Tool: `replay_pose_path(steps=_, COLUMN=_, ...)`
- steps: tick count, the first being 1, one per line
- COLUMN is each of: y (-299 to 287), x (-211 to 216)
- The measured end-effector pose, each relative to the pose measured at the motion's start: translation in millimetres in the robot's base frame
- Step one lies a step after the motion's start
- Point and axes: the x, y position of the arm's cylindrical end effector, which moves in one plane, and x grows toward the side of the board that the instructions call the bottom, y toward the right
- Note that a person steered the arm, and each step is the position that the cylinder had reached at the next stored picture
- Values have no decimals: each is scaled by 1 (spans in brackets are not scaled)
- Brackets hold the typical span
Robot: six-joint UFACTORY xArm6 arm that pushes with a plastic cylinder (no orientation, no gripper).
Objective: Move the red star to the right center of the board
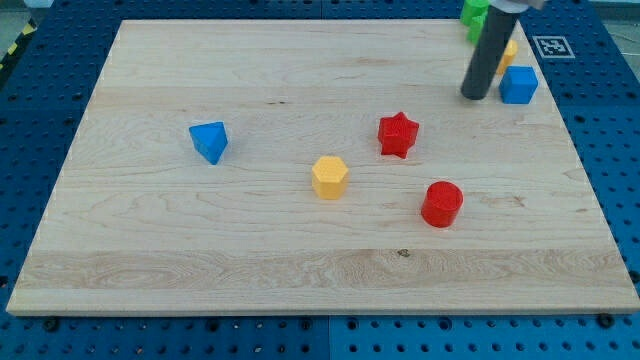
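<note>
One view is all there is, looking down at a slant on a pale wooden board (300, 80) that rests on a blue perforated table (610, 90). The red star (397, 134) lies a little to the view's right of the board's middle, flat on the wood and touching nothing. Below it and further to the view's right stands a red cylinder (441, 204), close by but apart from the star. To the view's left of the star, and slightly lower, sits a yellow hexagonal block (329, 177), also apart from it. Well off toward the view's left lies a blue triangular block (209, 141), alone on that side. My tip (474, 96) is down on the board near the view's top right, above and to the right of the red star, with bare wood between the two. Just to the right of my tip sits a blue cube (518, 85), very near the rod but with a sliver of board showing between them. Behind the rod a yellow block (509, 52) peeks out, its shape hidden, and a green block (474, 16) sits at the board's top edge, partly covered. There is no hand to open or close here, only the bare rod, which holds nothing.
</note>
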Motion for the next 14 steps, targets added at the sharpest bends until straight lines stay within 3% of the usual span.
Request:
replay_pose_path(steps=6, y=-151, x=4)
replay_pose_path(steps=7, y=-154, x=6)
replay_pose_path(steps=10, y=-134, x=70)
replay_pose_path(steps=14, y=-71, x=93)
